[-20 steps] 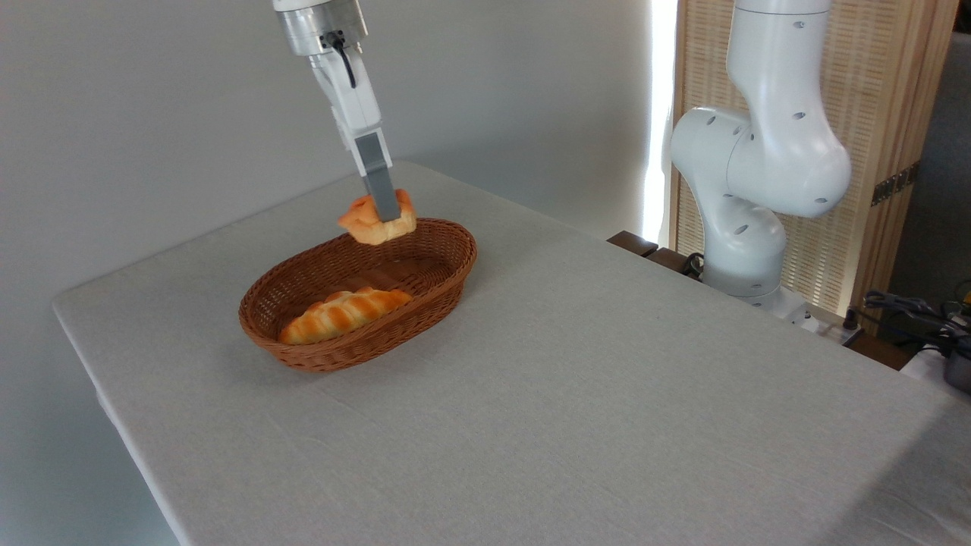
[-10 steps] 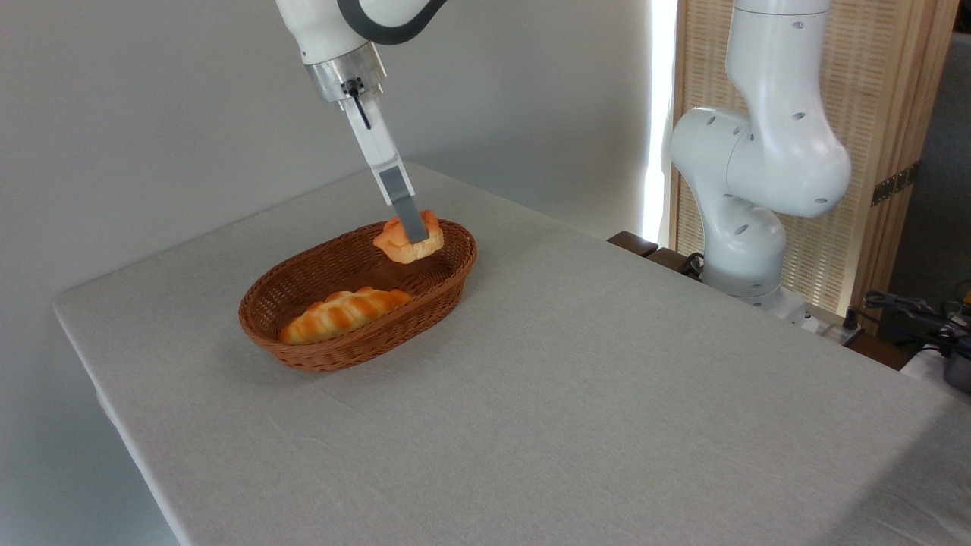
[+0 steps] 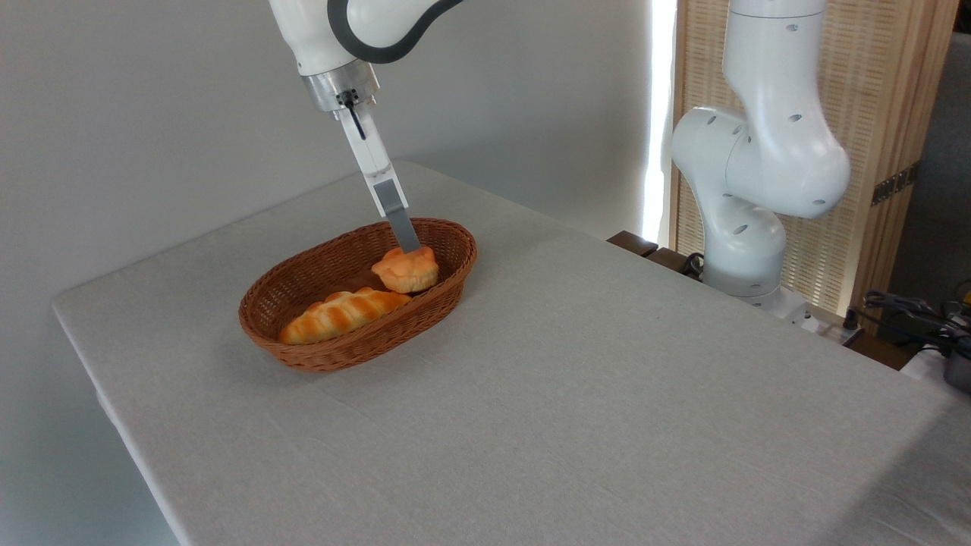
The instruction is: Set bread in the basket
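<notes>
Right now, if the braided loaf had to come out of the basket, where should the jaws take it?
Grip the braided loaf across its narrow middle, coming straight down from above. It lies flat and lengthwise in the wicker basket, whose sloping walls block the sides, and the round bun sits at its right end.

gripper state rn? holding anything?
Gripper: seen edge-on right above the bun, so open or shut, holding or not, cannot be told. The bun sits in the basket beside the braided loaf.
</notes>
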Controlling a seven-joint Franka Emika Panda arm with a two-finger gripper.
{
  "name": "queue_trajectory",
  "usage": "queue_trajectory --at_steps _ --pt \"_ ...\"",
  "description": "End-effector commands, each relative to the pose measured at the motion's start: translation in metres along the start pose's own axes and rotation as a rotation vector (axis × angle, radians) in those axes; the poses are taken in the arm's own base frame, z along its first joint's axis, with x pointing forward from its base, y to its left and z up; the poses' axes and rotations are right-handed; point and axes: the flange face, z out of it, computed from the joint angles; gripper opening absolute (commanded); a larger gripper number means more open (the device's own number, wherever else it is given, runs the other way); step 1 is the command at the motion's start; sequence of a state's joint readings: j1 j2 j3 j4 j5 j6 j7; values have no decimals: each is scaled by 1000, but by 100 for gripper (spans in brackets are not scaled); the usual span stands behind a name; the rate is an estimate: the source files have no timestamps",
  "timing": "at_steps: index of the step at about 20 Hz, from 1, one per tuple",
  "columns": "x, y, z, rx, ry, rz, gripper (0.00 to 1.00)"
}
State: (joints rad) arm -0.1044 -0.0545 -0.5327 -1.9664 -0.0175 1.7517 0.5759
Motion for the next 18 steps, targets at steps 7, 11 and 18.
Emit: queue_trajectory --at_steps 7,11,18 --pt "-51 -79 -86 69 162 -177 100" --pt "-116 -146 -120 118 220 -242 100" --pt "-220 -203 -140 110 252 -379 100"
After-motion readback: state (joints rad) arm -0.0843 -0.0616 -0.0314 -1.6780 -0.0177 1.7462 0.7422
